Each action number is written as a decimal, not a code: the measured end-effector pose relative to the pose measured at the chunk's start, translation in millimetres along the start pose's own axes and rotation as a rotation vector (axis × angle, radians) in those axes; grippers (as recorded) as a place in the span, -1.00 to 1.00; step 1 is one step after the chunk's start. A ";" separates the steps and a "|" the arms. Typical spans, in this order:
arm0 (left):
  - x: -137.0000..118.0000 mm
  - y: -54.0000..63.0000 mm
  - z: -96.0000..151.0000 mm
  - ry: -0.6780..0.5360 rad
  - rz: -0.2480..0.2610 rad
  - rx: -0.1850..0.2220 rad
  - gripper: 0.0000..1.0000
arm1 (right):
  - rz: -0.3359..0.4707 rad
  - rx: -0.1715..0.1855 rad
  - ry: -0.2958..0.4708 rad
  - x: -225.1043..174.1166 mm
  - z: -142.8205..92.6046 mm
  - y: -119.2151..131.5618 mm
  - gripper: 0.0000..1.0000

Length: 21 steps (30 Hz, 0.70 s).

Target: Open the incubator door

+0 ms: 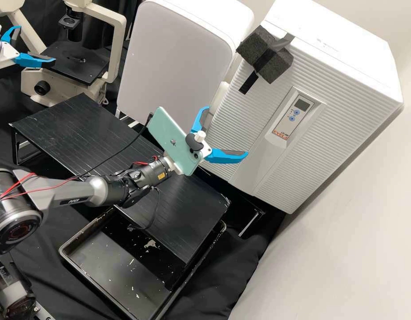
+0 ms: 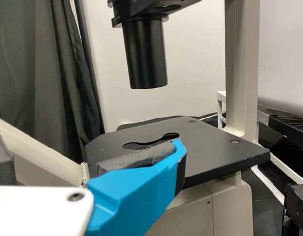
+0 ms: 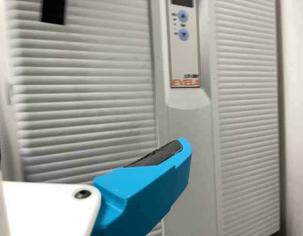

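One blue-fingered white right gripper (image 1: pixel 228 132), spread wide, empty, overlapping the front of a closed, white ribbed incubator (image 1: pixel 243 126), contact unclear, a blue-fingered white left gripper (image 1: pixel 37 44), also open, empty, cropped at the high view's edge.

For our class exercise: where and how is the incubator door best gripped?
Probably by the dark foam block high on the door, approached from the front, one finger on either side. The block stands out from the face, while the shallow ribs and flat control panel seem to offer little to pinch.
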 end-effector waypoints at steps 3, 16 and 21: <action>0.0 0.0 0.0 0.000 0.000 0.000 1.00 | 0.025 0.002 -0.013 5.6 -0.9 3.5 1.00; 0.0 0.0 0.0 0.000 0.000 0.000 1.00 | 0.015 -0.013 -0.023 10.1 -6.8 9.1 1.00; 0.0 0.0 0.0 0.000 0.000 0.000 1.00 | 0.034 0.007 0.010 5.7 -18.9 16.6 1.00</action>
